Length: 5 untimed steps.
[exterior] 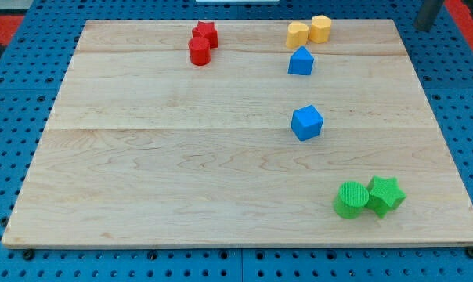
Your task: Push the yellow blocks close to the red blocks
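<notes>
Two yellow blocks sit side by side at the view's top, right of centre: a heart-shaped one [297, 34] and a hexagonal one [321, 28], touching or nearly so. Two red blocks sit at the view's top, left of centre: a star [205, 33] and a cylinder [200, 52] just below it. A wide gap of bare board separates the yellow pair from the red pair. My tip [426, 28] shows at the view's top right corner, off the board's right edge, well to the right of the yellow blocks and touching no block.
A blue block with a peaked top [301, 61] sits just below the yellow heart. A blue cube [307, 122] lies mid-board right. A green cylinder [351, 199] and green star [386, 194] sit at the bottom right. The wooden board [142, 157] rests on a blue pegboard.
</notes>
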Tool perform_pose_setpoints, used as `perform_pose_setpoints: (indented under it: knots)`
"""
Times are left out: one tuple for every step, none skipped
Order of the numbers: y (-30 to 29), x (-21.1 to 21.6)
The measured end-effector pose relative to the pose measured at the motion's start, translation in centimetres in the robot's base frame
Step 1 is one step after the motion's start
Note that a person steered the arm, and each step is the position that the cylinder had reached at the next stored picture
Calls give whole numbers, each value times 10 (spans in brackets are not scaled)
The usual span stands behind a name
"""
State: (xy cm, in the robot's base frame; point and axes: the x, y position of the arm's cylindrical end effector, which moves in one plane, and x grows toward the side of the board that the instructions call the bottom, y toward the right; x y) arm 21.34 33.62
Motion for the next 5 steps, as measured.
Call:
perform_pose_setpoints:
  knots:
    - [9, 2]
    - [-3, 21]
    - [-45, 10]
    - [-105, -3]
    - [-153, -8]
